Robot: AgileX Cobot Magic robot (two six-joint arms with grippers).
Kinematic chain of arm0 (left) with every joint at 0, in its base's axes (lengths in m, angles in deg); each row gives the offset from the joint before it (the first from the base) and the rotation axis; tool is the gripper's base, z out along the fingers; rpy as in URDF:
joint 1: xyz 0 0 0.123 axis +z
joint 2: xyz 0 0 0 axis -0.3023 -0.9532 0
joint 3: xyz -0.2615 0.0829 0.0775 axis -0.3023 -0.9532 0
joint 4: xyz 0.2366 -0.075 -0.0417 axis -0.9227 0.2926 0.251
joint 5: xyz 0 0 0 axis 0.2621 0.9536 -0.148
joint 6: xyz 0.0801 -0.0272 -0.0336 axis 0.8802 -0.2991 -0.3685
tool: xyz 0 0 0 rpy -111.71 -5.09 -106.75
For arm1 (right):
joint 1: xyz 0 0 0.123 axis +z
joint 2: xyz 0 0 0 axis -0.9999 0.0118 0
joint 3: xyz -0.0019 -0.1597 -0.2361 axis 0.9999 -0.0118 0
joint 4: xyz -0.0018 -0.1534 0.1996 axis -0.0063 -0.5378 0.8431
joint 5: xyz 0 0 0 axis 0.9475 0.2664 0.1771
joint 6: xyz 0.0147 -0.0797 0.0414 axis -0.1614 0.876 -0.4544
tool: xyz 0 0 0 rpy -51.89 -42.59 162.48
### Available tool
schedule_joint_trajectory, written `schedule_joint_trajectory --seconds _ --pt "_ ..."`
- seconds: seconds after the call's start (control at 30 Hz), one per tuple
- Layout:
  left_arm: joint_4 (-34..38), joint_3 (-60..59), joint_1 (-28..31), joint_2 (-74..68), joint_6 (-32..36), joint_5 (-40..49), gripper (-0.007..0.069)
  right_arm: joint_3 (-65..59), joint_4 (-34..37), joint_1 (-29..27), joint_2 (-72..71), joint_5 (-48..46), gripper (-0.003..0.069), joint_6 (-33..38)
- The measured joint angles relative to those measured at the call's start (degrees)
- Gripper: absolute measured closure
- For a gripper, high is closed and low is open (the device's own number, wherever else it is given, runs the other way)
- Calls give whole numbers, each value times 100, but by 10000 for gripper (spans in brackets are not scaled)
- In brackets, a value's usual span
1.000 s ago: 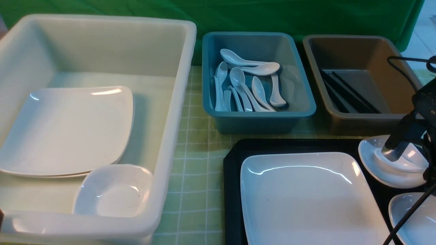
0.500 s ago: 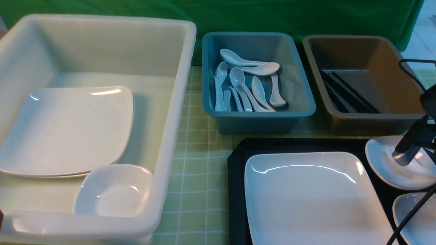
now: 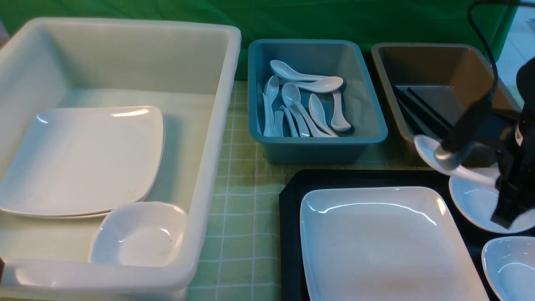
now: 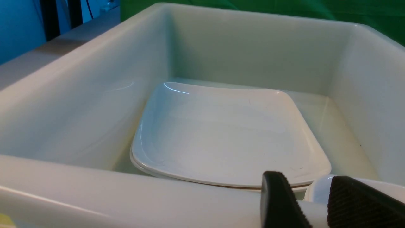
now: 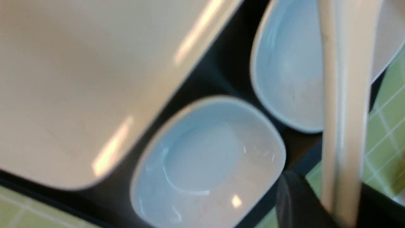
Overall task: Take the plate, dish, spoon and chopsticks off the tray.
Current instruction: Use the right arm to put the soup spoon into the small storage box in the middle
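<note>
Right arm: the right gripper [image 3: 450,154] is clamped on the spoon [image 3: 426,149] and carries it in the air, bowl end toward the robot's left, handle trailing back to the right over the far dish [image 3: 476,202]. One second earlier the same jaws were down inside that dish with the spoon lying in it; the spoon is now clear of the dish and of the tray [image 3: 290,234], hanging in front of the near wall of the brown bin [image 3: 468,71]. The right wrist view, though blurred, confirms it: the white handle runs into the dark finger [image 5: 294,202], with both dishes empty below. The tray also sits slightly further right than a second ago, probably nudged during the pick. Judgement: grasp done, transfer beginning; the blue bin [image 3: 309,152], already holding spoons, looks the likely destination and lies to the left. Remaining on the tray: the plate [image 3: 384,242], the far dish and the near dish [image 3: 508,267]. No chopsticks show on the visible part of the tray; black sticks [image 3: 422,110] lie in the brown bin. The left gripper [image 4: 303,182] waits at the white tub [image 4: 79,104], jaws apart and empty.
</note>
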Motion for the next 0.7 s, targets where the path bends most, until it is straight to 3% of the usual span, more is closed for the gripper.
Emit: schedule_joint_trajectory --seconds 0.2,0.47,0.7 --pt "0 0 0 0 0 0 403 1560 348 640 402 564 552 -1390" --pt "10 0 0 0 0 0 403 3555 663 646 2544 1111 552 -2193" --pt "15 0 0 0 -15 0 403 4148 698 646 3759 1499 543 -2888"
